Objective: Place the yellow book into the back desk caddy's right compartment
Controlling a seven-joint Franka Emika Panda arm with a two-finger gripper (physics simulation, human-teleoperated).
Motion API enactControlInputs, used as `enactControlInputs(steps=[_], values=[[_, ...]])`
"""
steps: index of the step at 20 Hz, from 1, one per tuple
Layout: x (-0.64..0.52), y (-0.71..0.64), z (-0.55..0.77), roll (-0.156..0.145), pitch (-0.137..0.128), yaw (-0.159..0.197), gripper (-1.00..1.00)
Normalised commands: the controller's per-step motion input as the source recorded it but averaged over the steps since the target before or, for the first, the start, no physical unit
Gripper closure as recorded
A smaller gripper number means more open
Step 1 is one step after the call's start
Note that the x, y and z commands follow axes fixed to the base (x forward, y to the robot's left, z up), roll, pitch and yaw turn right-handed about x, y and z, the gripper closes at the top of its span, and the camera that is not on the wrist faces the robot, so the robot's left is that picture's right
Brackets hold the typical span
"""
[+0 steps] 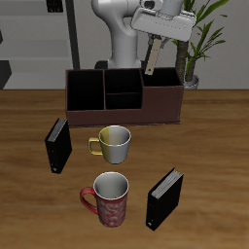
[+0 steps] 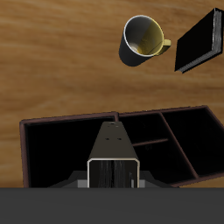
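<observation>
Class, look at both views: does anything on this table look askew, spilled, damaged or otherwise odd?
Nothing is spilled or broken. One thing stands out: the yellow book hangs tilted in the gripper above the caddy, not yet in its right compartment. Both mugs, yellow and red, stand upright, as do the two black books.

Even, soft render light, faint shadows under objects; low resolution, perhaps slightly blurred.

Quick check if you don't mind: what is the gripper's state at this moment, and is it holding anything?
Gripper: shut on the yellow book, which hangs tilted above the back desk caddy.
</observation>
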Motion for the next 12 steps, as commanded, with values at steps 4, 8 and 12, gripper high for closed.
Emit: enactControlInputs(steps=[4, 8, 12], values=[[0.06, 0.27, -0.03, 0.053, 0.012, -0.006, 1.0], [0.08, 0.26, -0.06, 0.039, 0.022, -0.019, 1.0], [0.03, 0.24, -0.04, 0.041, 0.008, -0.02, 1.0]])
